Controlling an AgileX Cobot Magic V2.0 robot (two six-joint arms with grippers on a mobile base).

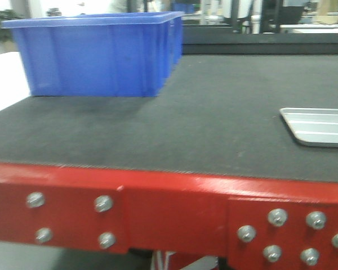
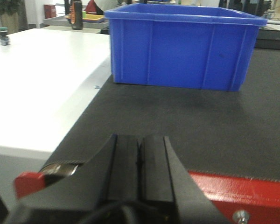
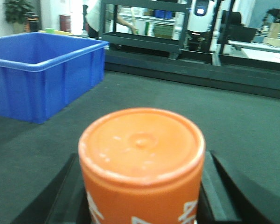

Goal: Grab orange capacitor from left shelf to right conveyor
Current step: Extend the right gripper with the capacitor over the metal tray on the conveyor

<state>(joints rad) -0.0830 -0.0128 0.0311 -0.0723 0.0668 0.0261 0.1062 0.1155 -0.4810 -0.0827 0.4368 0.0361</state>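
Note:
The orange capacitor (image 3: 142,163), a cylinder with white marks on its side, stands between the black fingers of my right gripper (image 3: 141,186), which is shut on it and holds it over the dark conveyor belt (image 3: 233,121). My left gripper (image 2: 140,154) is shut and empty, its pads pressed together, hanging over the red front edge (image 2: 242,191) of the belt. Neither gripper shows in the front view. The left shelf is out of view.
A large blue plastic bin (image 1: 101,53) stands on the belt at the back left; it also shows in the left wrist view (image 2: 182,46) and the right wrist view (image 3: 37,74). A silver metal tray (image 1: 321,126) lies at the right edge. A white table (image 2: 37,84) adjoins on the left.

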